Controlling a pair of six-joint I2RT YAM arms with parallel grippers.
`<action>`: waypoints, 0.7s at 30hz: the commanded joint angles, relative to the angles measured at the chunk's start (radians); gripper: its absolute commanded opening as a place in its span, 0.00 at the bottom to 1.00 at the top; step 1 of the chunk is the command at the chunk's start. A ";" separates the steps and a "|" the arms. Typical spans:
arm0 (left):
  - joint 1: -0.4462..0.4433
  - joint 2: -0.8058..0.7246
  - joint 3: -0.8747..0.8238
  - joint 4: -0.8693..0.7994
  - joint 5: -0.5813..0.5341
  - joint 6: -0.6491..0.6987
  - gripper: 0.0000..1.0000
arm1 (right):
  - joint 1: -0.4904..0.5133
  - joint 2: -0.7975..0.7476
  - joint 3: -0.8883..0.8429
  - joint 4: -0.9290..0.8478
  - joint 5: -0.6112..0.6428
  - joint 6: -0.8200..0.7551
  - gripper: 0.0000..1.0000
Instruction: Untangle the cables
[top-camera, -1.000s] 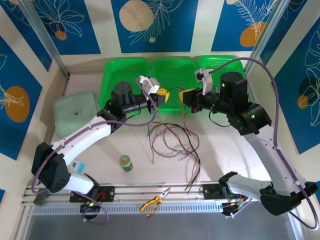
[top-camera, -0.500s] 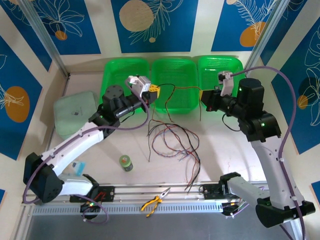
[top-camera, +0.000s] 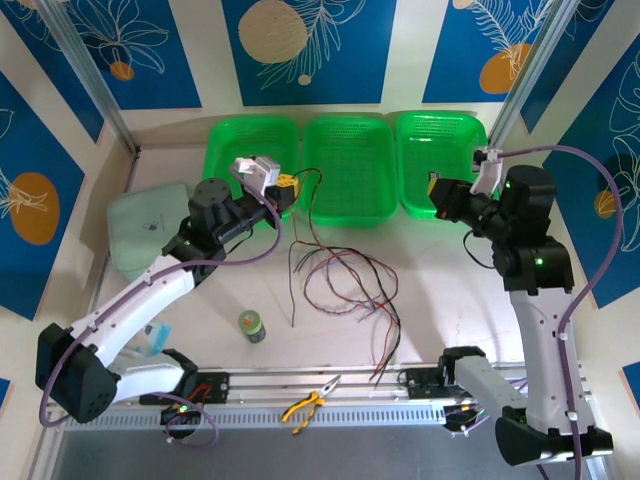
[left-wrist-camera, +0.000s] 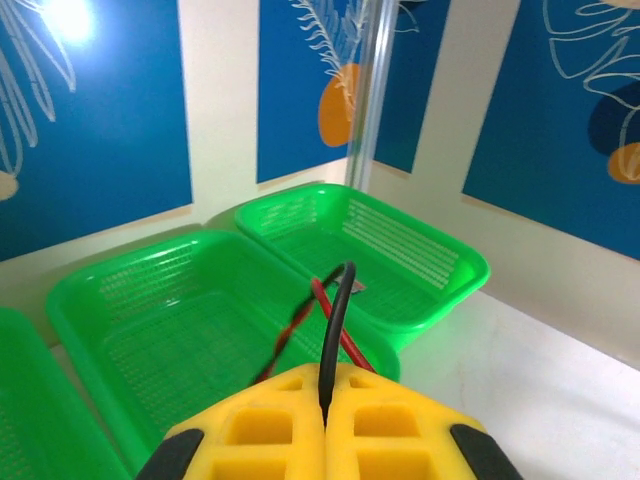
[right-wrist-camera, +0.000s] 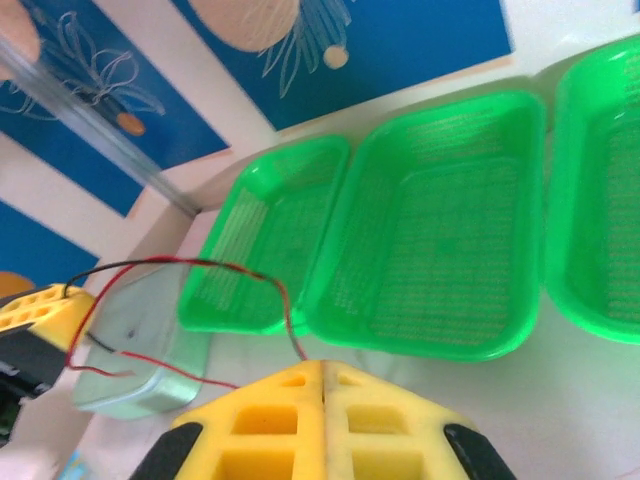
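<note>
A loose tangle of thin black, dark red and purple-blue cables (top-camera: 343, 283) lies on the table in the middle. My left gripper (top-camera: 285, 187) hovers over the left tray's right edge. Its yellow jaws are shut on a black cable (left-wrist-camera: 336, 320), with a red and a twisted red-black strand (left-wrist-camera: 290, 335) running off beyond it. My right gripper (top-camera: 437, 191) is by the right tray, shut on nothing. The red-black strand arcs over from my left gripper (right-wrist-camera: 30, 305) and drops to the tangle.
Three green trays (top-camera: 350, 205) line the back of the table. A pale green lidded box (top-camera: 148, 228) sits at the left. A small green jar (top-camera: 251, 325) stands near the front, and yellow-handled pliers (top-camera: 308, 404) lie on the front rail.
The two grippers have drawn apart: the left went left and slightly back, the right went right toward the right tray, only the left with a strand still pinched.
</note>
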 joint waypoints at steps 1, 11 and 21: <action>0.001 0.023 0.016 0.021 0.114 -0.054 0.00 | 0.063 0.048 0.008 0.001 -0.113 0.008 0.18; 0.000 0.055 0.063 0.018 0.176 -0.119 0.00 | 0.412 0.088 -0.251 0.315 -0.039 -0.170 0.41; 0.001 0.048 0.071 0.004 0.214 -0.146 0.00 | 0.486 0.179 -0.577 0.879 -0.073 -0.309 0.37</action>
